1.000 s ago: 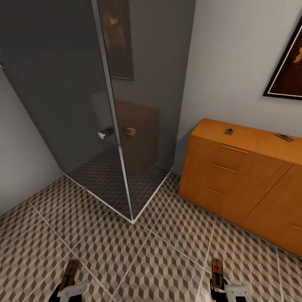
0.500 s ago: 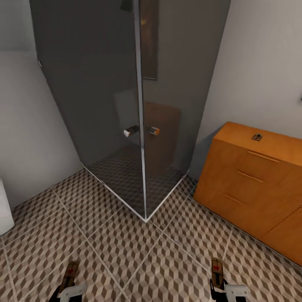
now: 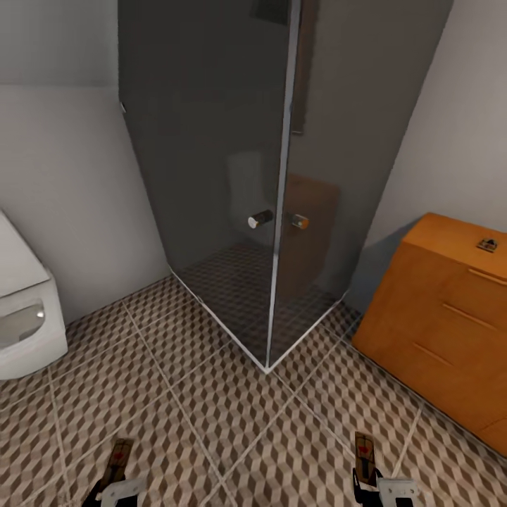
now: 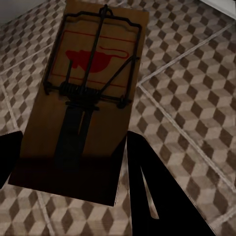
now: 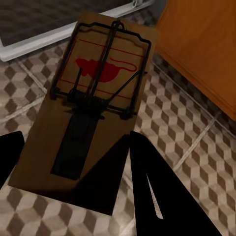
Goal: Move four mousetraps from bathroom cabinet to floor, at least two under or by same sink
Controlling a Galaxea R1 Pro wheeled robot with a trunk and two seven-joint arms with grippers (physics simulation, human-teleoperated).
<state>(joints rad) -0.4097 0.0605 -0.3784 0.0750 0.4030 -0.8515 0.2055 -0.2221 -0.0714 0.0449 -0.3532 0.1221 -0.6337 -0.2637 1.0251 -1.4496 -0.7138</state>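
— What have you got hold of?
— My left gripper (image 4: 69, 167) is closed on a mousetrap (image 4: 86, 93), and my right gripper (image 5: 73, 172) is closed on another mousetrap (image 5: 96, 98); both hang above the bathroom floor (image 3: 232, 408).
— And the cabinet (image 3: 443, 331)?
— To my right, with a third trap (image 3: 487, 244) on top.

This is a home bathroom. A tall smoked-glass shower enclosure (image 3: 232, 176) with round chrome door knobs (image 3: 260, 219) stands in the far corner, and a white square toilet (image 3: 24, 317) sits against the pale wall at the left. The floor of large brown-and-beige cube-patterned tiles (image 3: 211, 415) runs throughout, with a low orange-brown wooden drawer cabinet (image 3: 443, 317) at the right
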